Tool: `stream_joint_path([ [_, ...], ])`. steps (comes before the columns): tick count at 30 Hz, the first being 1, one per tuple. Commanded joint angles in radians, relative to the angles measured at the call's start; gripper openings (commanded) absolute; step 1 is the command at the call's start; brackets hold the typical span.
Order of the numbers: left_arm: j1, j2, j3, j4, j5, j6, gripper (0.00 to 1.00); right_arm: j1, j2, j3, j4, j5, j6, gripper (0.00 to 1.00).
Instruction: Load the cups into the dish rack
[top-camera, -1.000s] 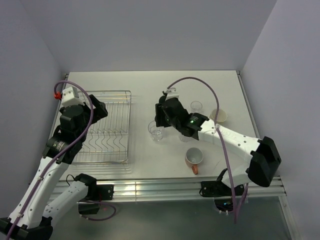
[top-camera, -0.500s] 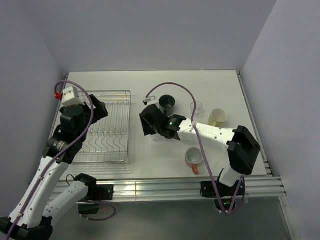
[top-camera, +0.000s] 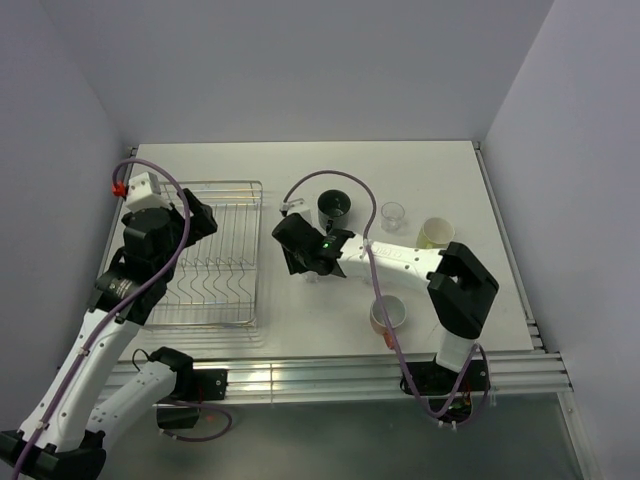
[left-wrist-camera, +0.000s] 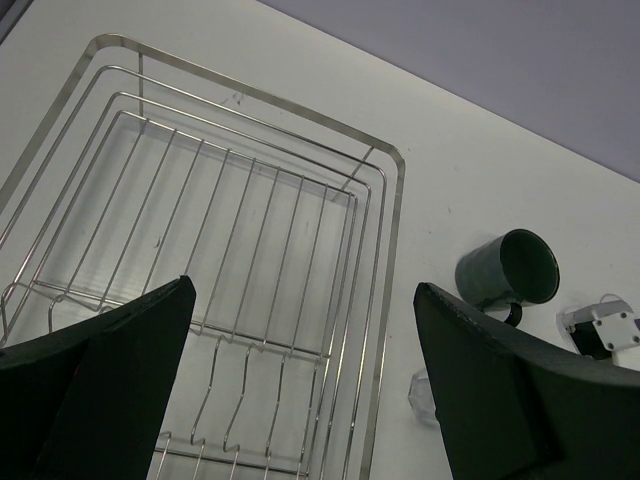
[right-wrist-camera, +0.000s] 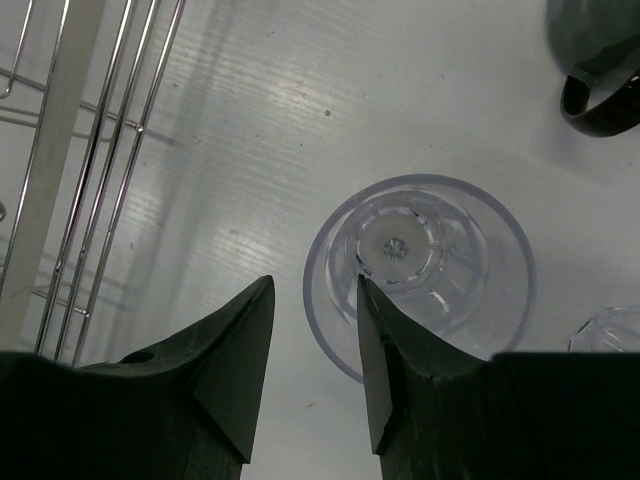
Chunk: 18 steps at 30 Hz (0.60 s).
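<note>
The silver wire dish rack (top-camera: 215, 255) lies at the left and holds no cups. My left gripper (top-camera: 190, 222) hovers above it, open and empty; in the left wrist view (left-wrist-camera: 300, 300) its fingers frame the rack (left-wrist-camera: 250, 230). My right gripper (top-camera: 300, 252) is closing on a clear tumbler (top-camera: 314, 273). In the right wrist view (right-wrist-camera: 315, 285) one finger is inside the tumbler (right-wrist-camera: 425, 265) and the other outside its left wall. The black mug (top-camera: 335, 208), a second tumbler (top-camera: 393, 214), the yellow-green cup (top-camera: 436, 233) and the orange mug (top-camera: 388, 313) stand on the table.
The rack's right edge (right-wrist-camera: 70, 150) lies just left of the right gripper. The black mug (right-wrist-camera: 600, 60) and another tumbler's rim (right-wrist-camera: 610, 330) are close on its right. The left wrist view shows the mug (left-wrist-camera: 510, 268) and a tumbler (left-wrist-camera: 425, 395).
My right arm moved down and a little left to the tumbler beside the rack, uncovering the black mug. The left arm has barely moved.
</note>
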Motion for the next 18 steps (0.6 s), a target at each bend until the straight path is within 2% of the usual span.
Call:
stream_joint_path([
  [1, 0.000, 0.002, 0.021, 0.006, 0.000, 0.025, 0.99, 0.004, 0.033, 0.064, -0.014, 0.026, -0.006, 0.44],
  [10, 0.002, 0.014, 0.023, 0.005, 0.013, 0.025, 0.99, 0.003, 0.079, 0.110, -0.058, 0.023, -0.020, 0.24],
  [14, 0.002, 0.016, 0.023, 0.009, 0.022, 0.028, 0.99, 0.000, 0.053, 0.133, -0.096, 0.033, -0.025, 0.00],
  [18, 0.000, 0.023, 0.027, 0.029, 0.072, 0.020, 0.99, -0.003, -0.054, 0.200, -0.133, -0.017, -0.057, 0.00],
])
